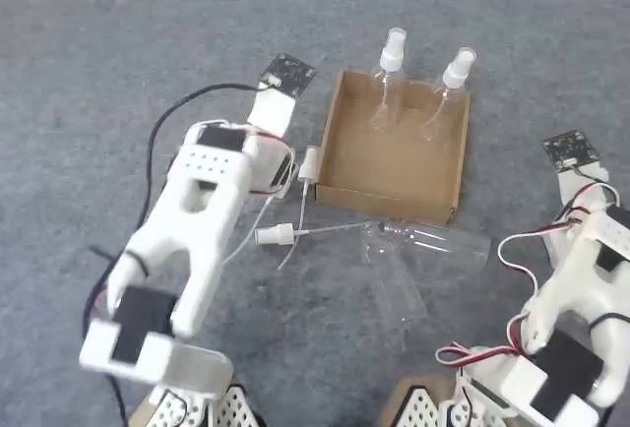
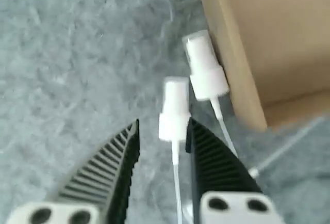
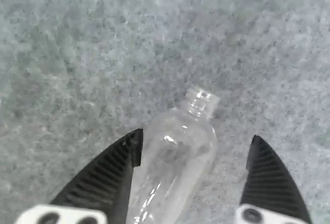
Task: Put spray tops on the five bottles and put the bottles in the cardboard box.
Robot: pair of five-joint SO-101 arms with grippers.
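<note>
Left wrist view: left gripper [image 2: 162,126] jaws partly open, gripping nothing. A white spray top [image 2: 174,108] lies on the grey carpet [image 2: 77,53] just beside one fingertip, its thin dip tube running back between the jaws; cannot tell if it touches the jaw. A second spray top [image 2: 206,72] lies just past the first, against the outer wall of the cardboard box [image 2: 273,43]. Right wrist view: right gripper [image 3: 196,137] jaws wide open, with an uncapped bottle [image 3: 178,152] lying on the carpet between them, touching neither, bare threaded neck pointing away from the wrist. High view: left arm [image 1: 197,220] spans the left half of the frame and ends at the box's near left corner. The right arm [image 1: 581,289] sits at lower right. The box is at upper centre and holds a capped bottle [image 1: 387,83] and a second capped bottle [image 1: 445,97] side by side, spray heads reaching past the far rim. Clear loose bottles [image 1: 433,240] lie on the carpet just below the box, centre frame.
</note>
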